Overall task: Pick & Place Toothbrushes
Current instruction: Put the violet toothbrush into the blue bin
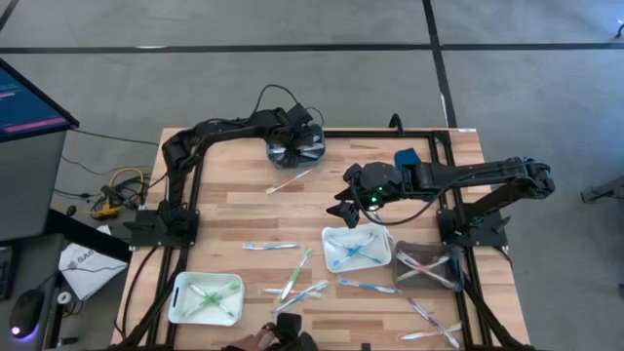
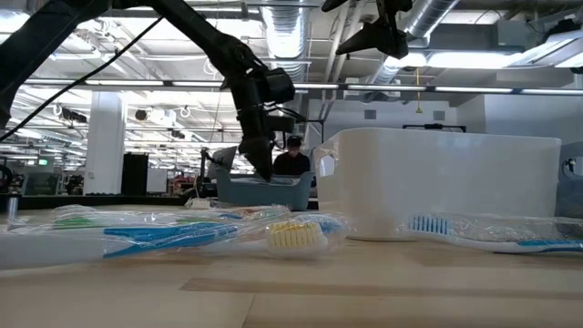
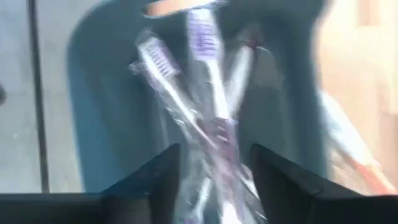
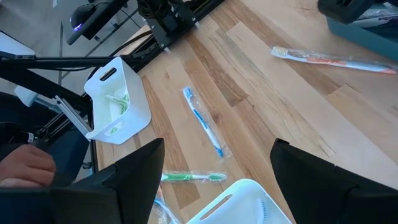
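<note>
Bright overhead light; left wrist view blurred.

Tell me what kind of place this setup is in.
Probably an open industrial lab or workshop: exposed ceiling ducts and pipes overhead, a bare concrete floor around the wooden table, and a monitor beside it, with more workstations behind.

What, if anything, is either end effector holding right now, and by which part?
Nothing. The right end effector hangs open above the table. The left end effector stands open over the wrapped toothbrushes in the dark bin.

Table (image 1: 390, 166): pale wood planks, matt. Toothbrushes (image 2: 182, 235): plastic, in glossy crinkled clear wrap. White tray (image 2: 446, 182): smooth plastic.
</note>
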